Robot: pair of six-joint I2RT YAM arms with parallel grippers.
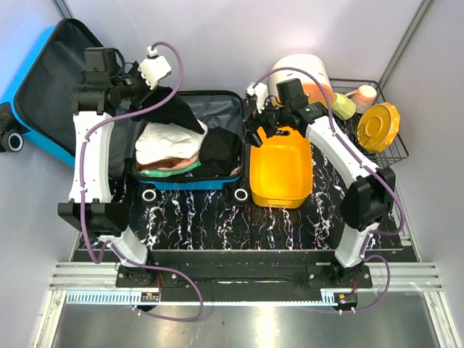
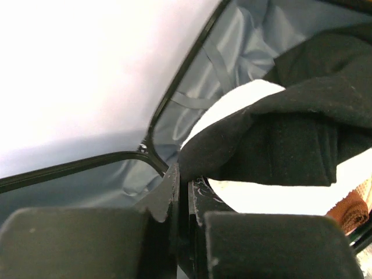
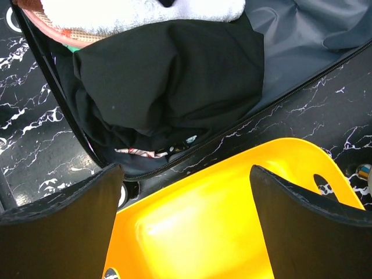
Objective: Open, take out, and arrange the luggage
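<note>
On the black marbled table point(image 1: 203, 217), the open luggage point(image 1: 188, 185) lies under your left gripper point(image 2: 185, 186), jaws clenched on a black garment point(image 2: 290, 145); lift straight up, then toward the yellow basin point(image 1: 279, 174) beneath the right gripper point(image 3: 186, 171), jaws spread.

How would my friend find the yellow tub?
Find the open bright-blue hard-shell suitcase on the black marbled table. Directly right of it stands the yellow rectangular plastic basin. It is boxy and empty, unlike the round yellow lid in the wire basket.
</note>
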